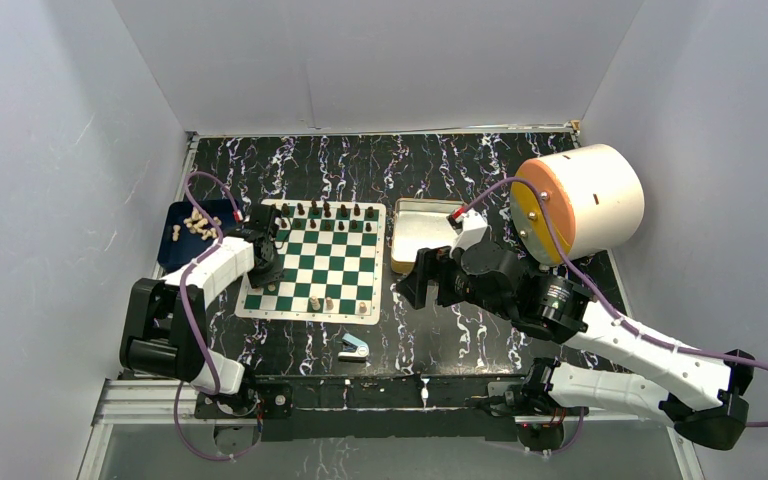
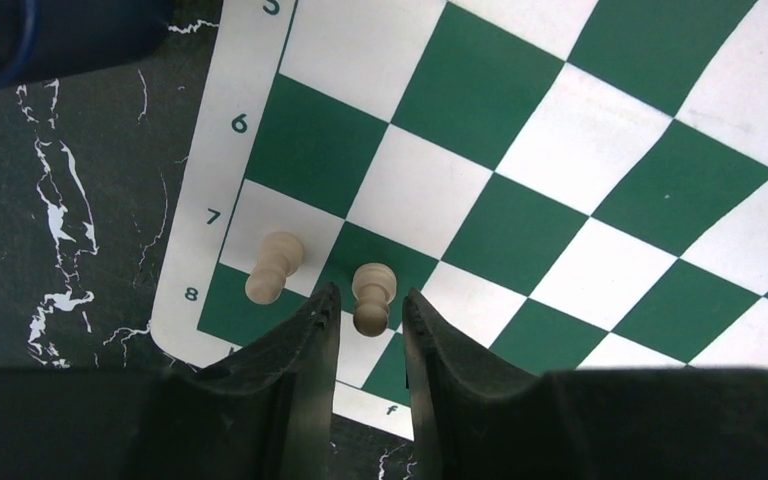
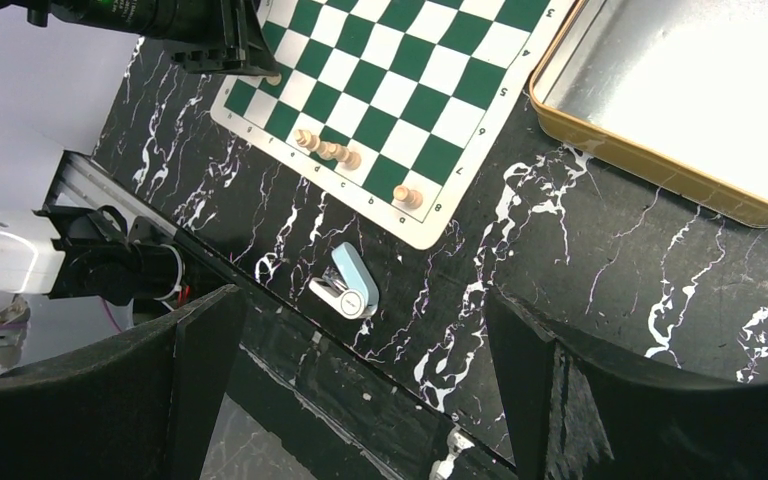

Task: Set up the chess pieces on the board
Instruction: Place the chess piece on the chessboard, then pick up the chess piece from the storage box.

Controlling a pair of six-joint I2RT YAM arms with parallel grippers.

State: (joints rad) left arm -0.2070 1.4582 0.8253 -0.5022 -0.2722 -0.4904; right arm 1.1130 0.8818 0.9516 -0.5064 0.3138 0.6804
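From above, the left arm (image 1: 215, 272) reaches over the left edge of the flat green-and-white checkered board (image 1: 340, 270). At its wrist, the left fingers (image 2: 300, 345) stand released around an upright pale beige wooden pawn (image 2: 372, 298) on the board; this placement looks done, so a straight lift seems next. At the right wrist, the right fingers (image 3: 200, 365) gape empty.

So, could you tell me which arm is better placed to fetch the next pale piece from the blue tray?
Left, probably. The left gripper is at the board's left corner, beside the blue tray of pale pieces; the right gripper hovers open beyond the board's other side.
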